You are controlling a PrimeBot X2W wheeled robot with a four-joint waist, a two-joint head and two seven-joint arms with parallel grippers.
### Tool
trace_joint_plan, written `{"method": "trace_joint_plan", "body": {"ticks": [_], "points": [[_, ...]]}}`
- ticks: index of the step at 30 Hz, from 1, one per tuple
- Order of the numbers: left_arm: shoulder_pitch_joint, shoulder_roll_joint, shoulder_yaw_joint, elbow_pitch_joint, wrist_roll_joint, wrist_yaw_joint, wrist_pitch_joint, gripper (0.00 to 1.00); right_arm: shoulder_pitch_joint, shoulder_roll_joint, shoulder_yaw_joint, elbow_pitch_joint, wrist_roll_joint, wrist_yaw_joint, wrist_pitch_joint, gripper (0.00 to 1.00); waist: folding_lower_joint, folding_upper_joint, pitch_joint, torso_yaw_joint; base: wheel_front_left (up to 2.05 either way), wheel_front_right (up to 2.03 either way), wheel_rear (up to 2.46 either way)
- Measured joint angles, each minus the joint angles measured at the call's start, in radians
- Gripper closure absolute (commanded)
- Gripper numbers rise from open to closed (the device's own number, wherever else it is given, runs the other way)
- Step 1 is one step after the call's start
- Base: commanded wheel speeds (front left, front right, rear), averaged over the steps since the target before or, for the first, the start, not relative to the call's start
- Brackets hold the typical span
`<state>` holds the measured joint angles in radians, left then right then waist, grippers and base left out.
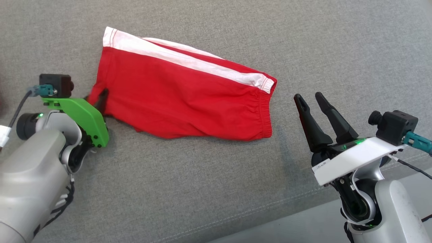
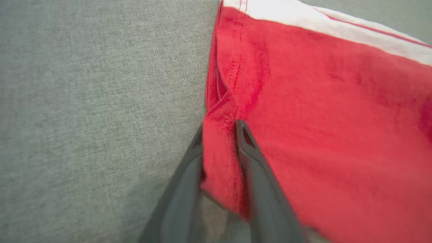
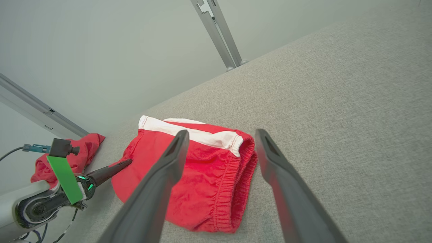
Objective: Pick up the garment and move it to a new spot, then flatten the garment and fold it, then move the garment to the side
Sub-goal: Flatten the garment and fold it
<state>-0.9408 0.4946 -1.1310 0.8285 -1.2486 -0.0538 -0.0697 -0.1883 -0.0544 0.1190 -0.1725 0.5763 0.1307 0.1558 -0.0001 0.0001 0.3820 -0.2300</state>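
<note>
One fold looked done: red garment (image 1: pixel 182 101) lay flat mid-surface (image 1: pixel 216 189); left gripper (image 2: pixel 221 126) straddled its hem, clamping unclear; right gripper (image 1: pixel 308 95) spread, empty; sideways move pending.

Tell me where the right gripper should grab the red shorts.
Take the shorts by the gathered elastic waistband, approaching from the robot's right. That thick, bunched edge faces the open right gripper, and the left gripper straddles the opposite leg hem.

Flat red shorts (image 1: pixel 189 101), white side stripe
</note>
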Motion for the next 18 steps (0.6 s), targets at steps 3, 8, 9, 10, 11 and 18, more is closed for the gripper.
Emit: {"method": "trace_joint_plan", "body": {"ticks": [3, 8, 9, 10, 11, 18], "points": [[-0.003, -0.016, -0.008, 0.011, 0.006, -0.008, 0.002, 1.0, 0.001, 0.001, -0.001, 0.001, -0.006, 0.0, 0.0, 0.0, 0.0, 0.0, -0.007, 0.002, 0.0, 0.0, 0.0], [0.008, -0.034, -0.007, 0.008, 0.01, -0.013, -0.039, 1.0, 0.01, 0.001, -0.008, 0.007, -0.008, 0.0, 0.0, 0.0, 0.0, 0.0, -0.024, 0.016, 0.0, 0.0, 0.0], [0.014, -0.038, -0.003, 0.001, 0.009, -0.01, -0.052, 1.0, 0.014, 0.002, -0.011, 0.009, -0.008, 0.0, 0.0, 0.0, 0.0, 0.0, -0.028, 0.021, 0.0, 0.0, 0.0], [0.023, -0.04, 0.002, -0.01, 0.007, -0.003, -0.068, 1.0, 0.019, 0.002, -0.014, 0.012, -0.008, 0.0, 0.0, 0.0, 0.0, 0.0, -0.032, 0.026, 0.0, 0.0, 0.0], [0.033, -0.041, 0.009, -0.02, 0.001, 0.003, -0.083, 1.0, 0.021, 0.002, -0.017, 0.017, -0.008, 0.0, 0.0, 0.0, 0.0, 0.0, -0.037, 0.031, 0.0, 0.0, 0.0], [0.166, -0.009, 0.069, -0.206, -0.027, 0.109, -0.171, 1.0, 0.04, 0.0, -0.052, 0.043, -0.017, 0.0, 0.012, 0.0, 0.0, 0.0, -0.074, 0.09, 0.0, 0.0, 0.0]]}}
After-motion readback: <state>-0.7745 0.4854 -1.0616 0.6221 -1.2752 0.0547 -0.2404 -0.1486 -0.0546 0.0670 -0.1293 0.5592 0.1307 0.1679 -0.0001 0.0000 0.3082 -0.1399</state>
